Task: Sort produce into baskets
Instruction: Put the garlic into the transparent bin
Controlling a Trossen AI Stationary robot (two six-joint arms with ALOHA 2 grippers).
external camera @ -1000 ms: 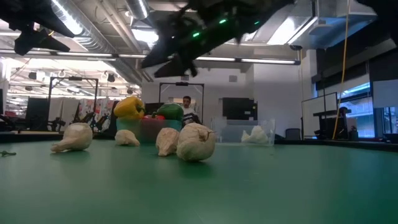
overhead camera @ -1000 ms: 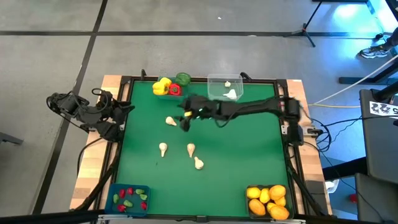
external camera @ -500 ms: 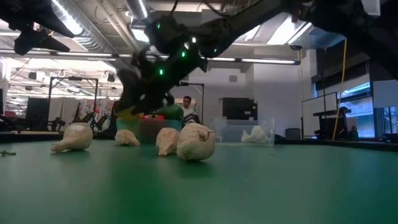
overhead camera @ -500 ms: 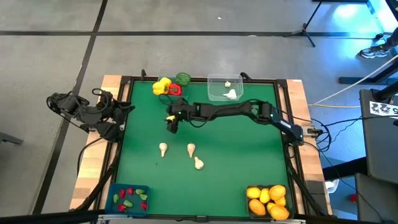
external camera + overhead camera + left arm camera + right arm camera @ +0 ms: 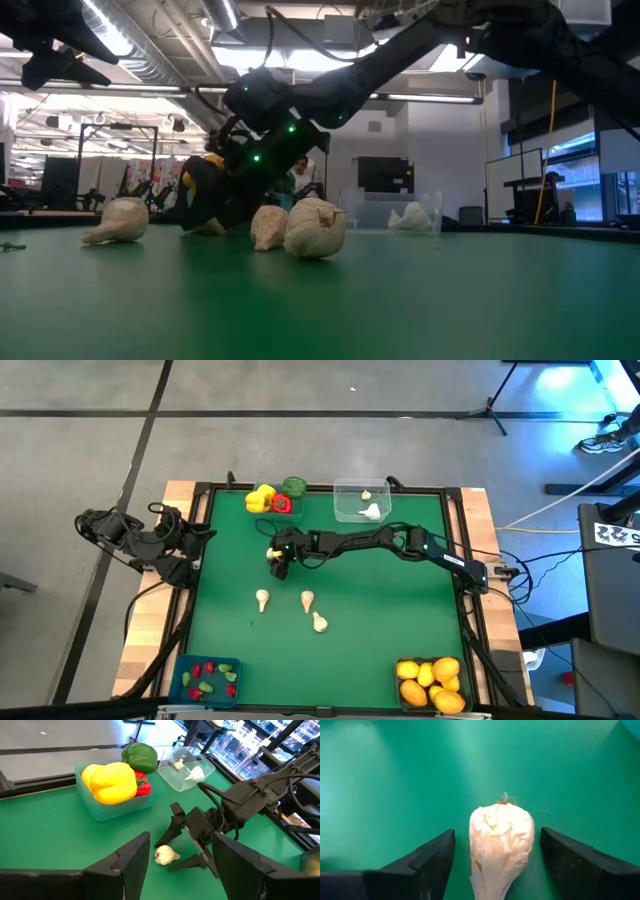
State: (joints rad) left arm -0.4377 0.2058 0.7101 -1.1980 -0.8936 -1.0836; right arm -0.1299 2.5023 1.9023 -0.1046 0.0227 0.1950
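A white garlic bulb (image 5: 501, 845) lies on the green mat left of the middle. My right gripper (image 5: 277, 557) is low over it and open. One finger stands on each side of the bulb, with mat showing in both gaps. Three more garlic bulbs (image 5: 261, 598) (image 5: 306, 599) (image 5: 319, 622) lie nearer the front. A clear basket (image 5: 360, 502) at the far edge holds garlic pieces. My left gripper (image 5: 180, 880) waits open, over the table's left edge, holding nothing.
A teal basket (image 5: 272, 502) with yellow, red and green peppers stands at the far edge. A blue basket (image 5: 205, 682) of small red and green pieces is at the near left corner. A dark basket (image 5: 430, 682) of citrus is at the near right.
My right gripper has come down toward the mat and reached farther toward the table's left edge, tipping more downward. It now stands around the garlic bulb. The bulb has not moved.
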